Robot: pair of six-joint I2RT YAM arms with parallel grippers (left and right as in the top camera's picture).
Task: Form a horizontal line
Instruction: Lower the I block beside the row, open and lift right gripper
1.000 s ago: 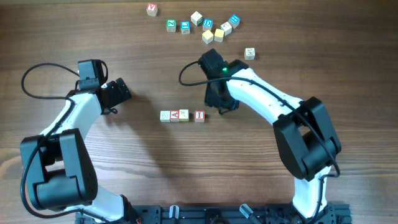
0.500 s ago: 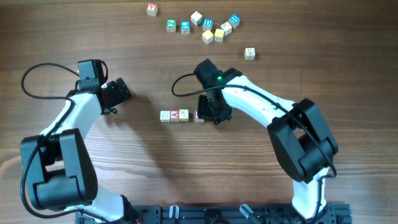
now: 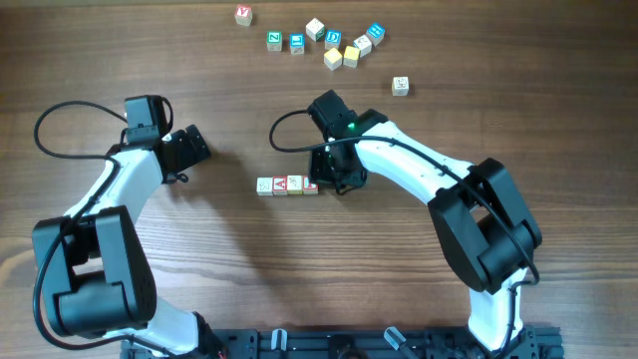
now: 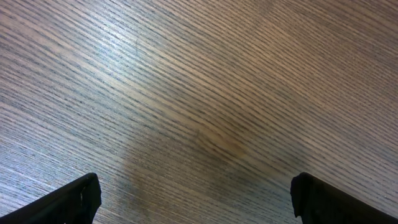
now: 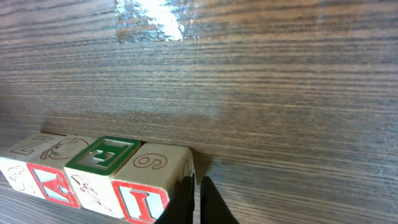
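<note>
A row of small pale wooden cubes [image 3: 287, 185] lies left to right at the table's centre. In the right wrist view it ends with a red I cube [image 5: 149, 183], next to a green-lettered cube [image 5: 102, 157] and a red A cube [image 5: 46, 177]. My right gripper [image 3: 334, 178] is shut and empty. Its fingertips [image 5: 198, 202] touch the right side of the I cube, which sits against the row. My left gripper [image 3: 189, 150] is open and empty, left of the row. Its wrist view shows only bare wood between the fingertips [image 4: 196, 199].
At the back lie loose cubes: a red-lettered one [image 3: 243, 15], a cluster of blue-lettered, cream and yellow cubes [image 3: 334, 45], and a single pale cube [image 3: 400, 86]. The right arm's cable loops near the row [image 3: 284, 135].
My right gripper has moved left and pushed the red I cube against the other cubes, which closed the gap in the row. The left arm has not moved.
</note>
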